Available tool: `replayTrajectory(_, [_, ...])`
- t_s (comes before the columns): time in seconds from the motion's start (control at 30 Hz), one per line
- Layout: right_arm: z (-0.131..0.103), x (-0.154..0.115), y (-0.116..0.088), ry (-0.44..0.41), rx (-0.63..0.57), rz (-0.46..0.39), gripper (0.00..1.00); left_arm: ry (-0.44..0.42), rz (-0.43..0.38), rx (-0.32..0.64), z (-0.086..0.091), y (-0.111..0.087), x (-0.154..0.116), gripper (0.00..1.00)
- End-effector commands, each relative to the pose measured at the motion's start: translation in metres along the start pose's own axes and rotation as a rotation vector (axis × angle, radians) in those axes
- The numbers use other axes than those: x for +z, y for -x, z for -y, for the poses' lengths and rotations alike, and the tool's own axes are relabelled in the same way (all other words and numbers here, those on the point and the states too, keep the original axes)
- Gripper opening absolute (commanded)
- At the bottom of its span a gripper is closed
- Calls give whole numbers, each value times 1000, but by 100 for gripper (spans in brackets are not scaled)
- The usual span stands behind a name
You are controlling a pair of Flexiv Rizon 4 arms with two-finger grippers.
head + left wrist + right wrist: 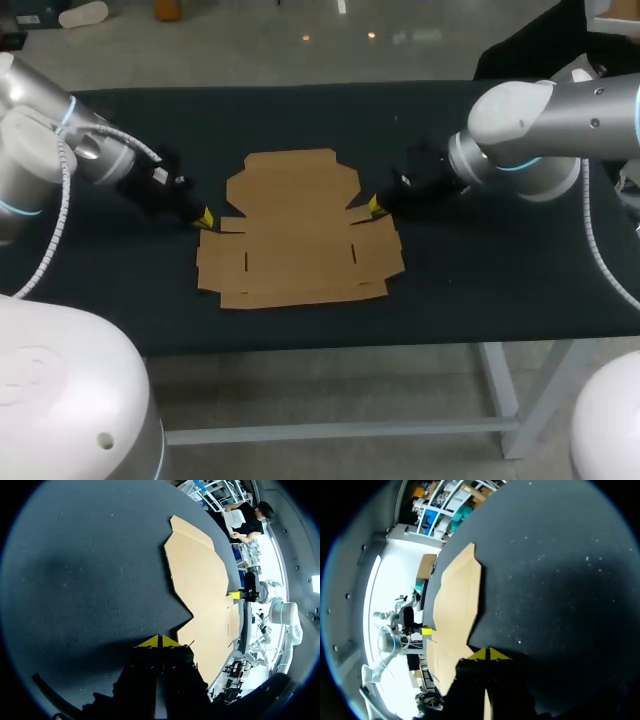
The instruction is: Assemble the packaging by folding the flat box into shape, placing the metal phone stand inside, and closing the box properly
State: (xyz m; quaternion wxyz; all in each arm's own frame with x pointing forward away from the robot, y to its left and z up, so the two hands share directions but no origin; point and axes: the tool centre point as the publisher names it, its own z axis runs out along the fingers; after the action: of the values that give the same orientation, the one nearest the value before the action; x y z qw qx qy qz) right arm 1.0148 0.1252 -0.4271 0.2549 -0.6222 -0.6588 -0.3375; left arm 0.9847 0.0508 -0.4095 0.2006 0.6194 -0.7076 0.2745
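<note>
A flat brown cardboard box blank (297, 229) lies unfolded in the middle of the black table. My left gripper (205, 218) is shut, its yellow tips together at the blank's left edge notch. My right gripper (374, 205) is shut too, its tips at the blank's right edge notch. In the left wrist view the joined tips of my left gripper (159, 641) sit just beside the cardboard (202, 590), with my right gripper (234, 595) across it. In the right wrist view my right gripper (489, 654) touches the cardboard's (455, 600) edge. No metal phone stand is in view.
The black table (500, 280) has bare cloth on all sides of the blank. Its front edge runs just below the blank in the head view.
</note>
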Motion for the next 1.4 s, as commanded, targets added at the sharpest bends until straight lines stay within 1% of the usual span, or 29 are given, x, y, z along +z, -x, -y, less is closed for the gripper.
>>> replayTrajectory(0.03, [-2,2,1,-9,-1,-8,0,26,-16,5,6,5,2,0])
replayTrajectory(0.2, [-2,3,0,-11,-2,-9,0,50,-31,24,6,3,7,0])
replayTrajectory(0.57, [0,4,-1,-10,-1,-12,0,73,-72,51,6,0,17,0])
replayTrajectory(0.8, [1,5,-2,-10,-3,-15,0,66,-91,63,1,-5,20,0])
replayTrajectory(1.03, [4,5,-8,-4,-13,-12,0,60,-107,80,-3,-12,20,0])
replayTrajectory(1.3, [7,3,-16,7,-27,0,0,47,-106,93,-5,-19,19,0])
replayTrajectory(1.4, [8,3,-19,13,-28,13,0,35,-92,87,-5,-21,19,0])
